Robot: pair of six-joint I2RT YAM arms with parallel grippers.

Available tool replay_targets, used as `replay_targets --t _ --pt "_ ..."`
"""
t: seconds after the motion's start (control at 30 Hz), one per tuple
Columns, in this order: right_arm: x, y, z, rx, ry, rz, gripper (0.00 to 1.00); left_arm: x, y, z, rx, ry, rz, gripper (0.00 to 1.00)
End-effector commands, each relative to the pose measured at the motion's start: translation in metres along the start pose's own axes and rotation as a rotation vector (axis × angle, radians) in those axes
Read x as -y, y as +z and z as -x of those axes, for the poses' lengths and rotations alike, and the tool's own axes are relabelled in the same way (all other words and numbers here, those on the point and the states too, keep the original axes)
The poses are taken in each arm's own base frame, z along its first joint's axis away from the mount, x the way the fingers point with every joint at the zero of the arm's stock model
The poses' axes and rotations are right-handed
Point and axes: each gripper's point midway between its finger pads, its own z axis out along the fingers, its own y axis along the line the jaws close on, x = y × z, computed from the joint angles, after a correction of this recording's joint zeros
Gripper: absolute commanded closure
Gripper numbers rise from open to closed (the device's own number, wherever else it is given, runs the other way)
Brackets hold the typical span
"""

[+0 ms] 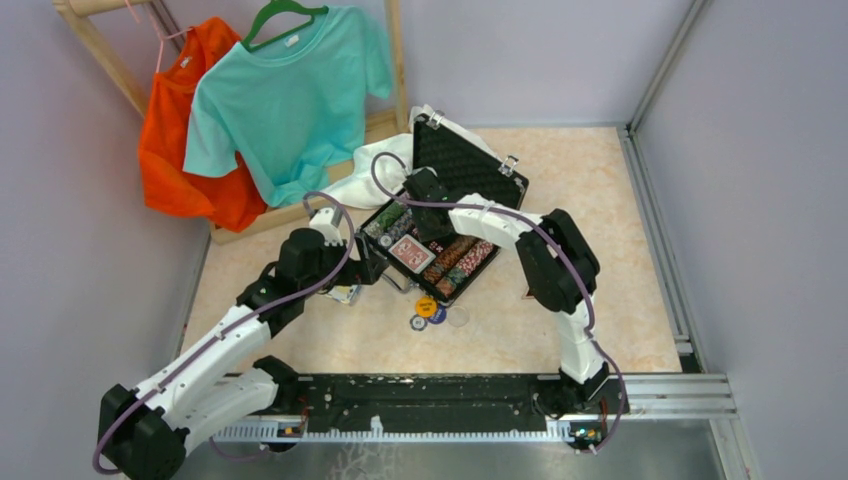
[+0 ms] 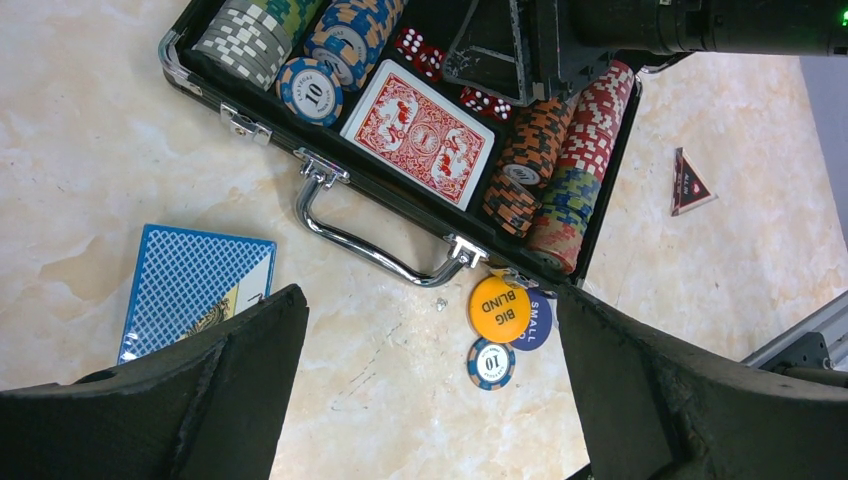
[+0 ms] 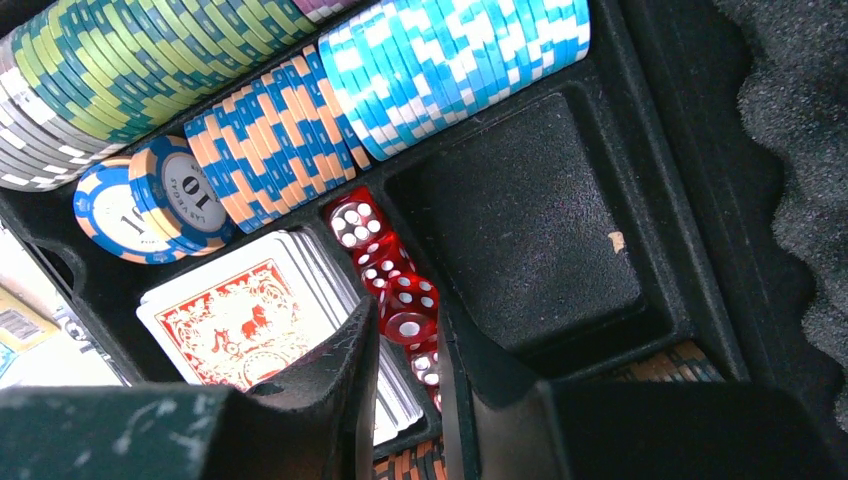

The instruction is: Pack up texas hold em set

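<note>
Dice [image 3: 410, 325], translucent red cubes, lie beside ridged, stripe-edged round chips [image 3: 270, 150].

Black hinged case [image 2: 400, 195] open; blue-backed card deck [image 2: 195, 285], orange round button [image 2: 499, 308] outside on marble tabletop [image 2: 100, 150]; left gripper [image 2: 430, 297] spread wide.

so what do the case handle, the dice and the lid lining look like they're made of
Handle: polished metal, probably chromed, going by the mirror-bright highlights.
Dice: likely translucent red plastic, glossy, with white pips.
Lid lining: black foam, matte, with a bumpy egg-crate surface.
</note>
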Motion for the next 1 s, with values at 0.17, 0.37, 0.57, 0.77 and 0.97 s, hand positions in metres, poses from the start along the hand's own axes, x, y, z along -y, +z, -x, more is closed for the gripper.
replay_targets --t 0.17,0.37,0.57,0.77,0.97 --pt "0.001 0.000 0.019 0.055 0.013 0.020 0.96 0.009 -0.005 0.015 0.030 0.009 -0.028 0.01" --pt "0.001 -0.013 0.024 0.076 0.012 0.036 0.76 0.010 -0.005 0.016 0.032 0.006 -0.032 0.01" --pt "-0.002 -0.027 0.032 0.110 0.014 0.061 0.65 0.010 -0.004 0.016 0.033 0.005 -0.034 0.01" --pt "-0.001 -0.038 0.037 0.132 0.014 0.067 0.57 0.011 -0.005 0.018 0.038 0.003 -0.039 0.01" --pt "-0.003 -0.061 0.053 0.201 0.023 0.090 0.57 0.009 -0.003 0.016 0.031 0.005 -0.030 0.01"
